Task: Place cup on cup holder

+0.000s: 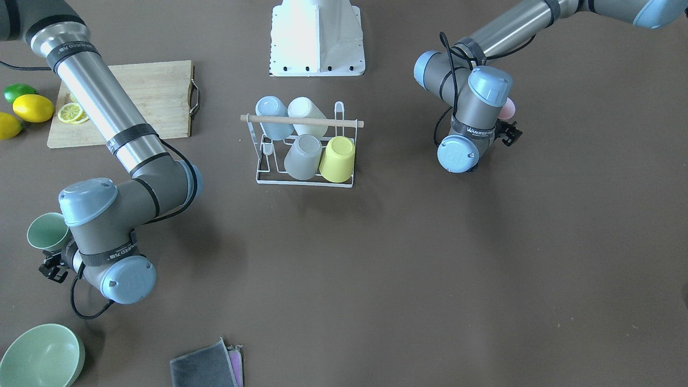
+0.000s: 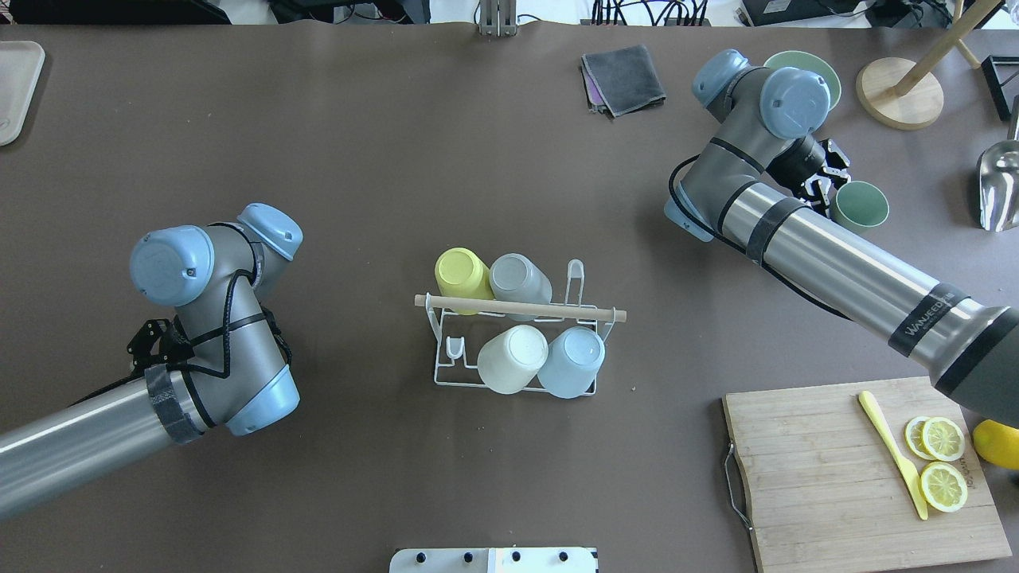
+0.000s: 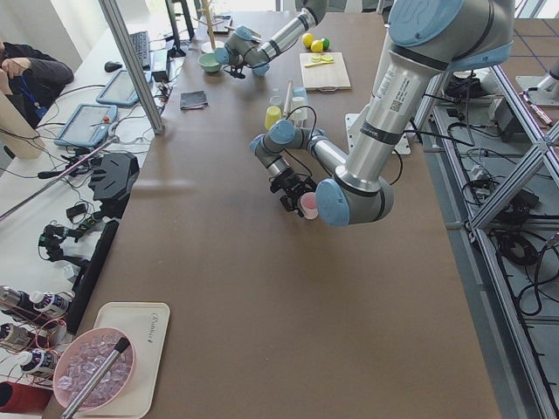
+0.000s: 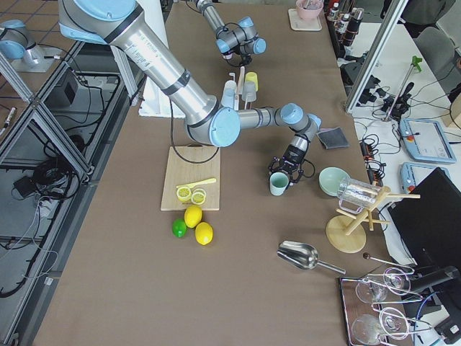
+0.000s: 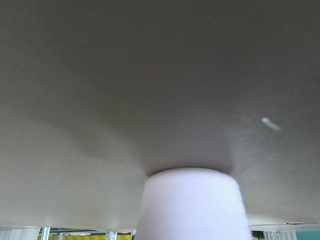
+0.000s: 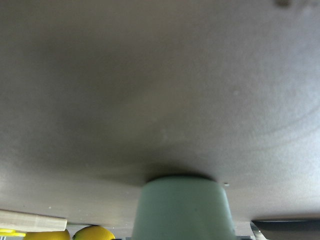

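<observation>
The white wire cup holder [image 2: 517, 307] with a wooden rod stands mid-table and carries a yellow, a grey, a white and a light blue cup upside down; it also shows in the front view [image 1: 303, 184]. A pink cup [image 3: 308, 206] stands at my left gripper [image 1: 508, 134] and fills the bottom of the left wrist view [image 5: 192, 205]. A green cup [image 2: 861, 205] stands upright on the table at my right gripper [image 2: 824, 187] and shows close in the right wrist view [image 6: 182, 207]. Both grippers' jaws are open.
A wooden cutting board [image 2: 820, 461] with lemon slices and a yellow knife lies near the right arm. A green bowl [image 1: 40, 357], a folded grey cloth [image 2: 625, 76], a wooden stand [image 2: 899, 91] and a metal scoop [image 2: 999, 187] lie along the far edge.
</observation>
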